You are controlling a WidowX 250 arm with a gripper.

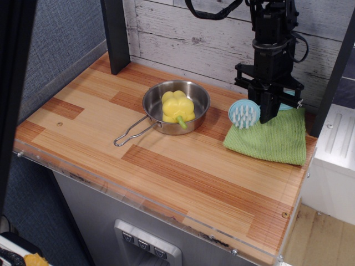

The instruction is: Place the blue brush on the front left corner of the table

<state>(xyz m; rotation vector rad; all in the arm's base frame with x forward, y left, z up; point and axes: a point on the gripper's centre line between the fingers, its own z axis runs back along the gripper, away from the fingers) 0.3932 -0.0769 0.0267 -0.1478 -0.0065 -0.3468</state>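
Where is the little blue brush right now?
The blue brush is up in the air, held by the gripper near the back right of the table, just over the left edge of the green cloth and right of the pan.

Black boxy arm with looping black cables, dark fingers.

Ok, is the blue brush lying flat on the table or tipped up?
Tipped up: the blue brush hangs from the pincer, bristles facing the camera, over the green cloth.
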